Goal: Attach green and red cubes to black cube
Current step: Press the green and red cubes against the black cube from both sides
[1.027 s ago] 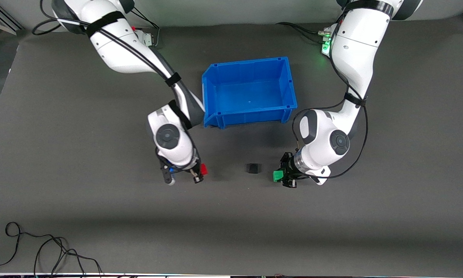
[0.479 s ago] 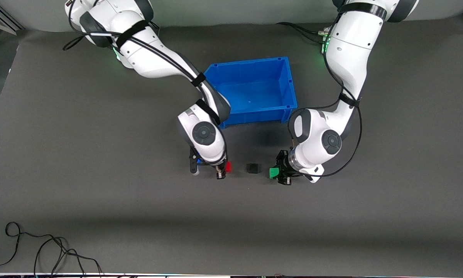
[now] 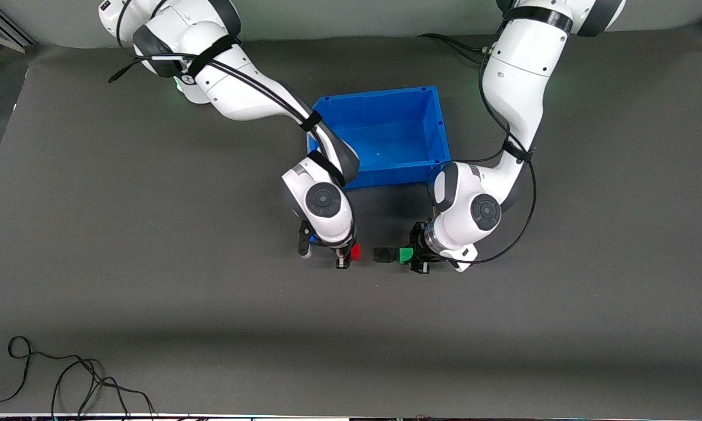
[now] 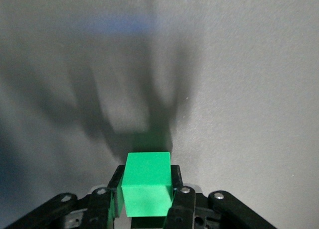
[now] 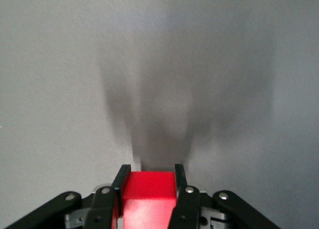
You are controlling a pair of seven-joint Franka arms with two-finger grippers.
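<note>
The black cube (image 3: 382, 254) sits on the grey mat, nearer the front camera than the blue bin. My left gripper (image 3: 410, 255) is shut on the green cube (image 3: 406, 255), which touches or nearly touches the black cube's side toward the left arm's end. In the left wrist view the green cube (image 4: 146, 184) fills the space between the fingers (image 4: 177, 176). My right gripper (image 3: 351, 252) is shut on the red cube (image 3: 355, 251), a small gap from the black cube on the right arm's side. In the right wrist view the red cube (image 5: 148, 190) sits between the fingers (image 5: 180, 175).
The blue bin (image 3: 439, 140) stands open and empty just farther from the front camera than the cubes, between the two arms. A black cable (image 3: 64, 380) lies coiled at the near edge toward the right arm's end.
Both grippers have closed in on the black cube with their cubes. The right arm travelled much farther; the green cube now reaches the black cube's side.
</note>
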